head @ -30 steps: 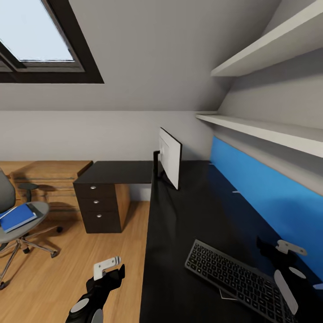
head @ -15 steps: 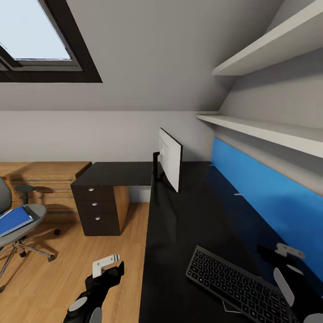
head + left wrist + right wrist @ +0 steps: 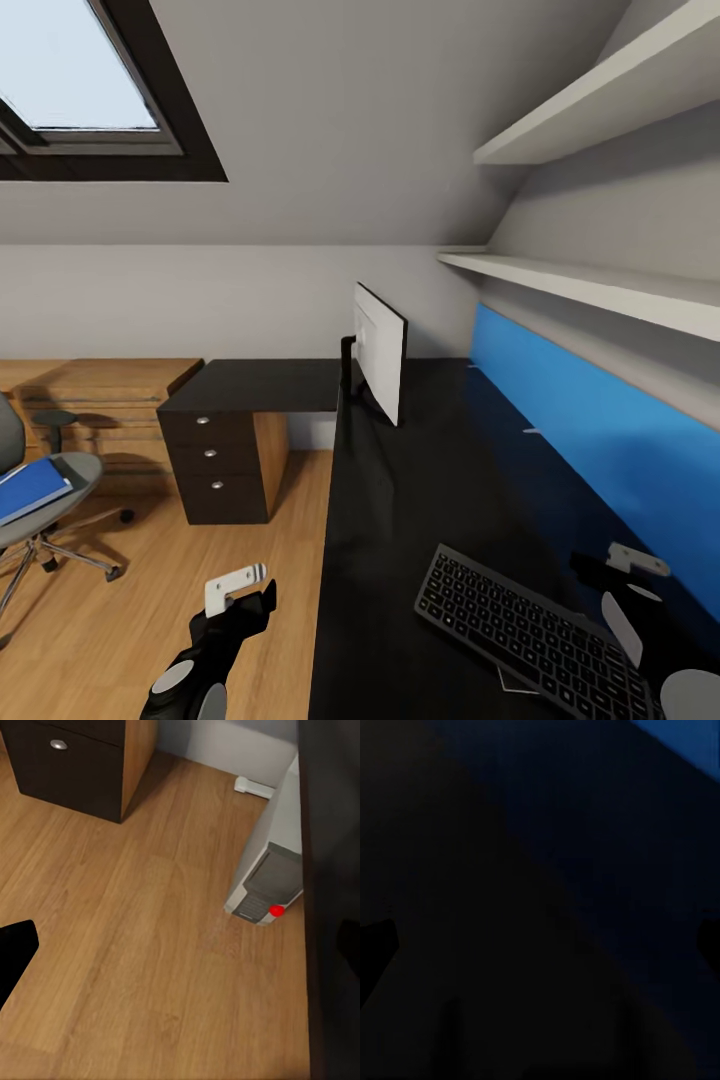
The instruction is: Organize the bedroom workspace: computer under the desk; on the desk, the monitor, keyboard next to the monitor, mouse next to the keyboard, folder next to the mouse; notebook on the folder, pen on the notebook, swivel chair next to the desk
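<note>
Attic bedroom workspace: sloped ceiling with skylight [image 3: 75,90], L-shaped black tabletop [image 3: 420,500] carrying monitor [image 3: 380,350] and keyboard [image 3: 525,625], swivel chair [image 3: 40,500], wall shelves [image 3: 580,290].

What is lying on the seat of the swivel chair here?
The blue folder lies on the swivel chair seat. The seat under it is covered, and the frame edge cuts off part of the chair.

We see a dark-framed skylight [image 3: 85,95] set in the sloped ceiling, two white shelves [image 3: 600,290] along the right wall above a blue wall panel [image 3: 600,440], and a light wooden dresser [image 3: 110,385] standing against the far wall.
</note>
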Available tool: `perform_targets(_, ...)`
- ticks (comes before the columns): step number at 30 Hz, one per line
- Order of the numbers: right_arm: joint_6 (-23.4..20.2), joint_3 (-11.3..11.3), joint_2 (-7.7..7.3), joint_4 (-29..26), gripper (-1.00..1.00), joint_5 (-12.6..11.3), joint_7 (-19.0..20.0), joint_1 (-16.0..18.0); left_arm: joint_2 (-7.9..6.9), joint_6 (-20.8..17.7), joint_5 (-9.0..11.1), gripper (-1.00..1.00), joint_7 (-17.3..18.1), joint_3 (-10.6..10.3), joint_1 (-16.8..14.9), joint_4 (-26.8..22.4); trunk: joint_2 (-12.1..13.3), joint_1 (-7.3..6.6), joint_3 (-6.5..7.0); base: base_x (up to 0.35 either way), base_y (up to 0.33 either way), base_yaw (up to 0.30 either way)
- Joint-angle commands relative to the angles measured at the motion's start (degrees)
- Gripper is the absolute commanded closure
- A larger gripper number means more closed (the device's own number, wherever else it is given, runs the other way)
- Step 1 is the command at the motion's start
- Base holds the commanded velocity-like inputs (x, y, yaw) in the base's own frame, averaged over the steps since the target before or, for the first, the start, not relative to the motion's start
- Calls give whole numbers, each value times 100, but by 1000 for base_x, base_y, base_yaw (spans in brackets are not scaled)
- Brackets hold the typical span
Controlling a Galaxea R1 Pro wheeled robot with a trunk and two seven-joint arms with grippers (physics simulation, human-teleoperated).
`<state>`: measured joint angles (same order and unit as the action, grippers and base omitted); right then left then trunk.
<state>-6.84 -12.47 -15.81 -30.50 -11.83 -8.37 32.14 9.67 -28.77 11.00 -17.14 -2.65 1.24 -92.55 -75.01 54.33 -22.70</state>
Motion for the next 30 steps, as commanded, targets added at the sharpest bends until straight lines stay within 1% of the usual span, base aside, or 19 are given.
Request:
perform_targets(1,-29,7,-1,-12,-100,-53,-23,1,-1,-15,60,-100,-53,-8,-1,-9,-45,23,-24,0,0,0)
perform_targets(12,-70,7,-1,-8,-100,-56,-24,3,-1,-15,60,-100,-53,-8,-1,-9,-486,265,-221,0,0,0)
perform_targets(16,-72,7,4,-8,-100,-56,-24,3,-1,-15,60,-100,-53,-8,-1,-9,-486,265,-221,0,0,0)
perform_targets(22,-190,7,7,-14,-100,-56,-19,3,0,-24,55,-100,-53,-2,-1,-9,-486,265,-221,0,0,0)
perform_targets(24,-374,7,8,-16,-100,-56,-19,3,-6,-31,52,-100,-53,4,-1,-9,-486,265,-221,0,0,0)
perform_targets(26,-419,7,8,-17,-100,-56,-18,3,-7,-29,52,-100,-53,5,-1,-9,-486,265,-221,0,0,0)
perform_targets(30,-679,7,8,-22,-100,-61,-16,3,-9,-21,51,-100,-53,8,-1,-9,-486,265,-221,0,0,0)
